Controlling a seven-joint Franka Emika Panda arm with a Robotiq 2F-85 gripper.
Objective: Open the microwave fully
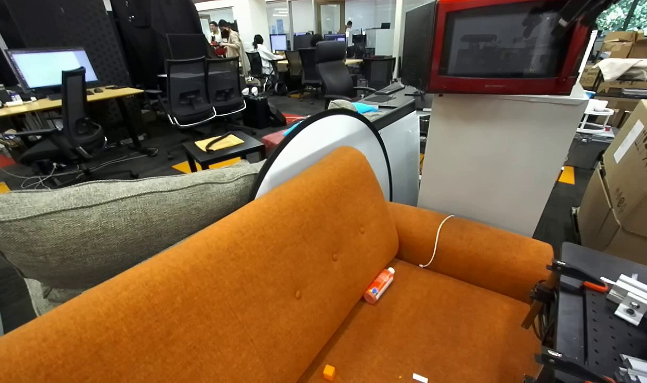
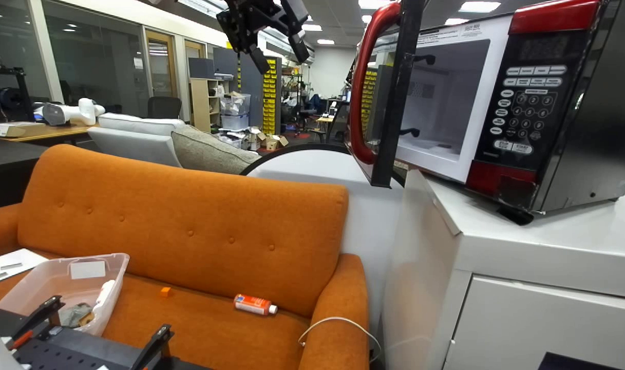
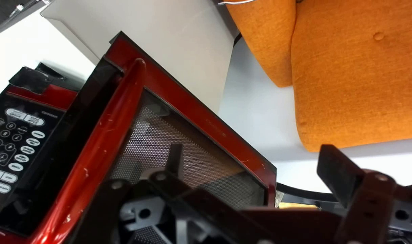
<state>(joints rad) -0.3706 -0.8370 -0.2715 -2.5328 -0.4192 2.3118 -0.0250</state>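
Microwave sits on white counter, door partly open. Fingers spread, nothing between them. Door probably stiff, light on its hinge; glossy handle may slip, window likely fragile. Best hold: mid-handle, or push free edge from inside. Count: one microwave, one door, one handle, two fingers, one orange sofa, one bottle on it.

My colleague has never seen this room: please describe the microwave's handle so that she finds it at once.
Find the white cabinet; the microwave stands on it, its door open. On the door's outer side, the handle is a glossy red bar that bows outward, unlike the flat red frame behind it.
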